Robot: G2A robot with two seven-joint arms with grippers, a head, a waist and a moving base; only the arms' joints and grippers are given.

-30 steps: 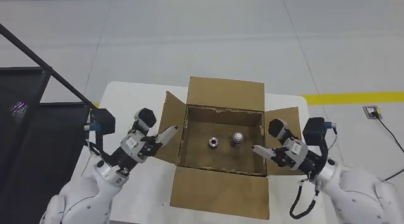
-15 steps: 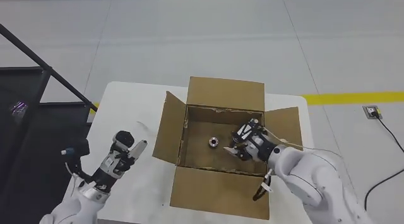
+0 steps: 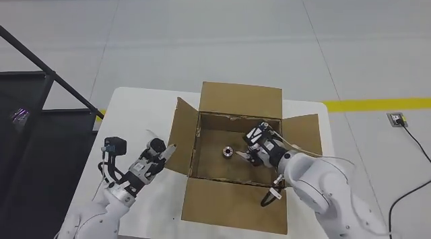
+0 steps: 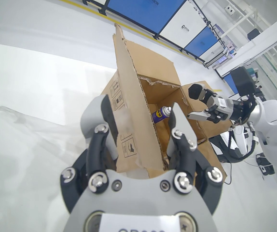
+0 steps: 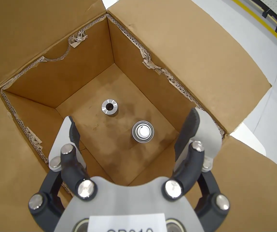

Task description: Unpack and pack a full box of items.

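Right end effector (image 5: pixel 133 115): fingers spread wide, holding nothing. It hangs over the open cardboard box (image 5: pixel 189 56), above the spray can (image 5: pixel 142 132).

Left end effector (image 4: pixel 143 117): fingers spread, nothing gripped. The left flap (image 4: pixel 128 92) of the box stands between them; whether they touch it cannot be told.

Box: in the middle of the surface (image 3: pixel 135 114), all four flaps folded out.

Contents: spray can upright on the box floor. A small metal cylinder (image 5: pixel 109 107) with a bored centre stands near it, not touching.
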